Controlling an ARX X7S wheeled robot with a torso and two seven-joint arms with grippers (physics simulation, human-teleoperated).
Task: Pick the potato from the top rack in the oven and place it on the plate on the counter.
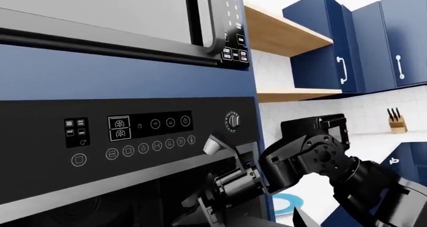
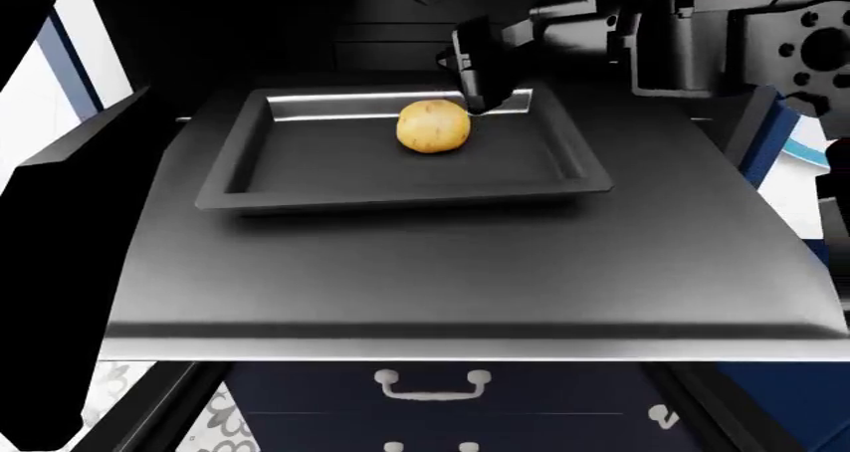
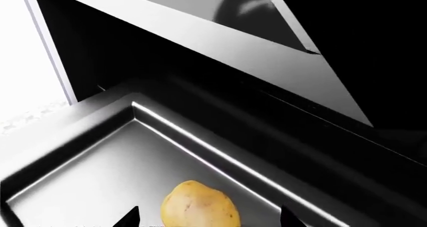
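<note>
Right gripper (image 3: 207, 218): jaws spread, tips either side of the potato, not yet touching it; nothing held.
Potato (image 2: 433, 125): lies on the top rack (image 2: 332, 178) toward its far edge, nearer the far right corner, clear of the rim. Judged light, firm and rounded, the skin fairly smooth, so apt to roll or squirt out of a shallow pinch. Best taken across its narrower middle, fingers low on the flanks, with a moderate squeeze.
Top rack: rests drawn out over the oven's (image 1: 80, 152) lowered door (image 2: 465, 273).
Plate (image 1: 287, 204): only a blue-rimmed sliver visible, beyond the right arm.
Left gripper: only the tips seen; jaws spread.
</note>
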